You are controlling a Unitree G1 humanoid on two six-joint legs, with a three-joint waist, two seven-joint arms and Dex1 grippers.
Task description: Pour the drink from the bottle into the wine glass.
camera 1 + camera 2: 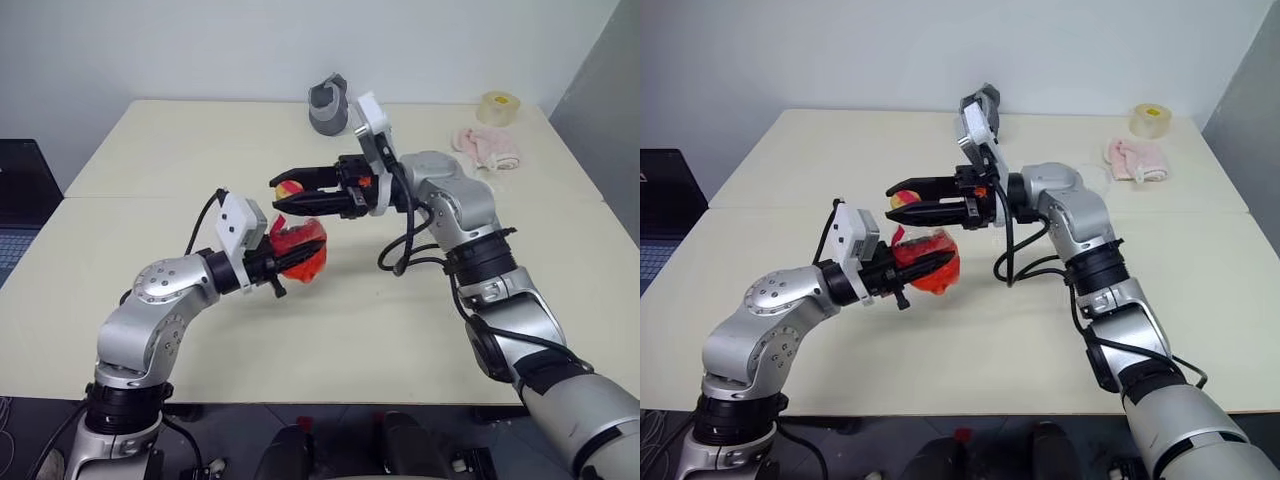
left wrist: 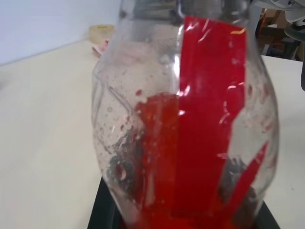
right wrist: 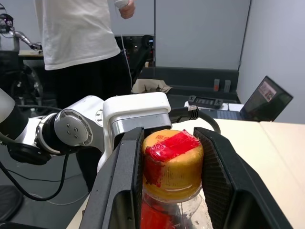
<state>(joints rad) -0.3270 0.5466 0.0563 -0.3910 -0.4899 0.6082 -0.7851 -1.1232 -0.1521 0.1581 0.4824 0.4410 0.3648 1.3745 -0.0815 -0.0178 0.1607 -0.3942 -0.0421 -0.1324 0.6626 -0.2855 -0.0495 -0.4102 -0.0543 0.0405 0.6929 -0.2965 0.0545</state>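
Cream table (image 1: 330, 330); squat clear bottle (image 1: 300, 250), red label, yellow cap (image 3: 172, 160).

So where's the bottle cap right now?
The yellow cap is on the bottle, which the left gripper holds above the table's middle; the right gripper has its fingers on either side of it.

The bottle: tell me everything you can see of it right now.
The bottle is small, squat and clear plastic, partly filled with red drink, droplets clinging inside its wall. A red strip runs down its side. Its yellow cap carries red tape on top. The left gripper is shut on its body, holding it above the table. The right gripper has its fingers on either side of the cap, close against it.
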